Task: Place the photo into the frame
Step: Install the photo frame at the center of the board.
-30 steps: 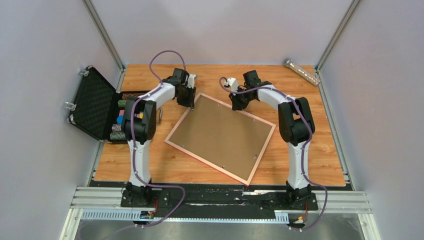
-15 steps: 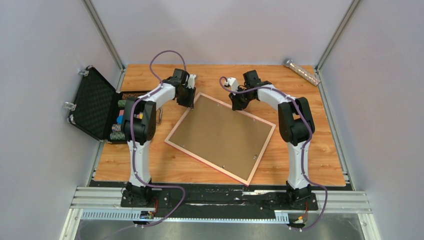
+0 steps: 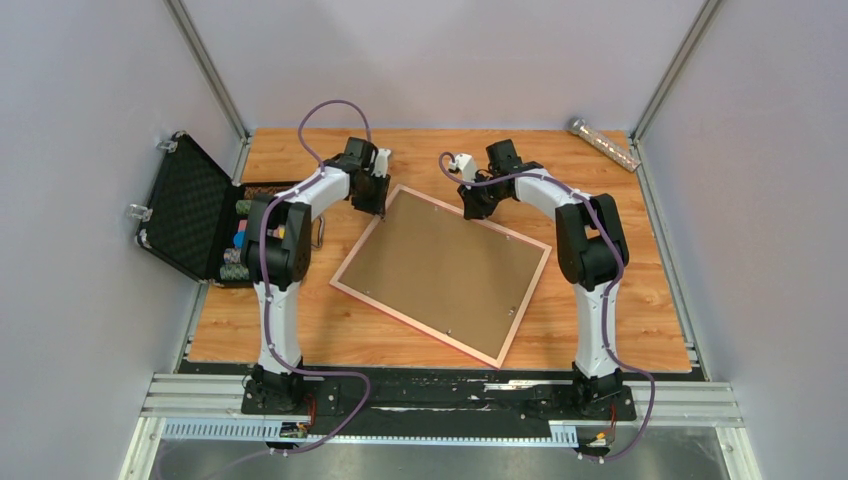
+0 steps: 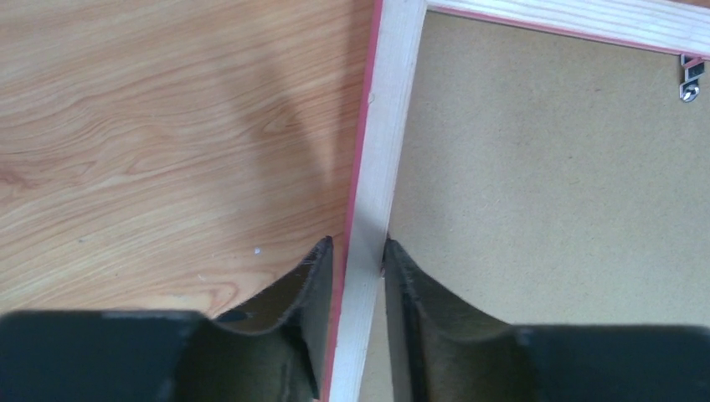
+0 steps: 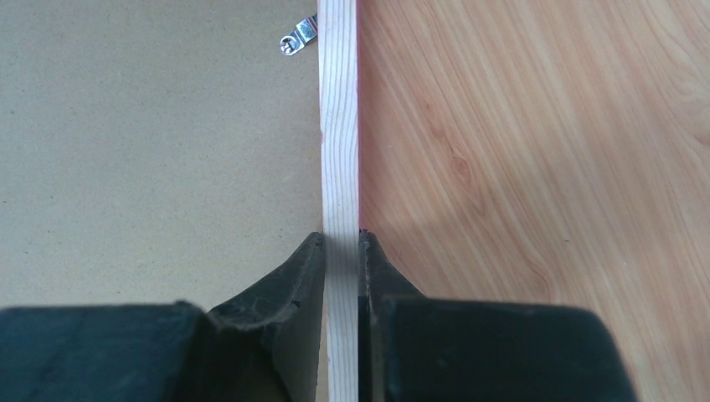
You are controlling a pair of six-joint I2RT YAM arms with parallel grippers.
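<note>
- The frame (image 3: 414, 327) lies face down and skewed on the wooden table (image 3: 620, 300), its pale back rails up and a brown backing board (image 3: 440, 270) filling it.
- The left gripper (image 4: 358, 247) stands over the frame's left rail near the far corner, one finger close against each side. I cannot tell if it is pinching.
- The right gripper (image 5: 341, 239) is clamped tight on the frame's far rail, between two small metal clips (image 5: 299, 36).
- An open black case (image 3: 190, 210) sits left of the frame.
</note>
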